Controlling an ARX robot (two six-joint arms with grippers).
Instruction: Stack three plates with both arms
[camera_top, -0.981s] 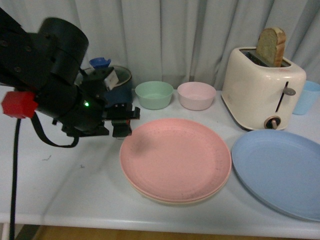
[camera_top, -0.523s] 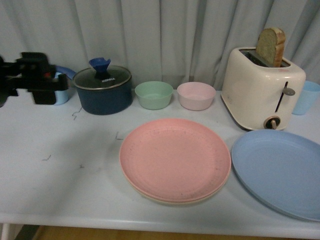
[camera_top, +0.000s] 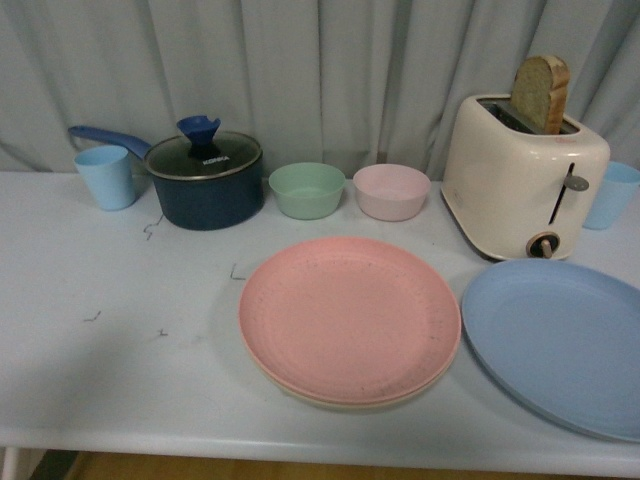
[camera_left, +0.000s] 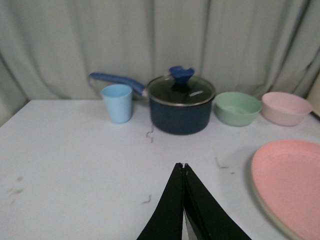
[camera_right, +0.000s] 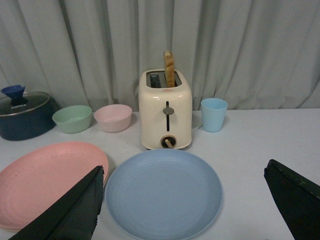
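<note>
The speckled pink plate (camera_top: 350, 318) lies on the beige plate, whose rim (camera_top: 345, 403) shows under its near edge, at the table's middle. The light blue plate (camera_top: 560, 345) lies alone to its right, close beside it. Neither arm shows in the front view. My left gripper (camera_left: 182, 166) is shut and empty above bare table, with the pink plate (camera_left: 292, 185) off to one side. My right gripper (camera_right: 184, 167) is open wide and empty, its fingers (camera_right: 75, 210) spread either side of the blue plate (camera_right: 163, 195), above it. The pink plate (camera_right: 45, 177) also shows there.
A cream toaster (camera_top: 525, 175) with a bread slice stands behind the blue plate. A dark blue lidded pot (camera_top: 205, 180), a green bowl (camera_top: 308, 189), a pink bowl (camera_top: 392, 191) and two blue cups (camera_top: 106, 176) (camera_top: 612, 195) line the back by the curtain.
My left arm, which filled the left of the front view, has drawn back to the left and out of that view, uncovering the pot and the left blue cup. The plates have not moved.
</note>
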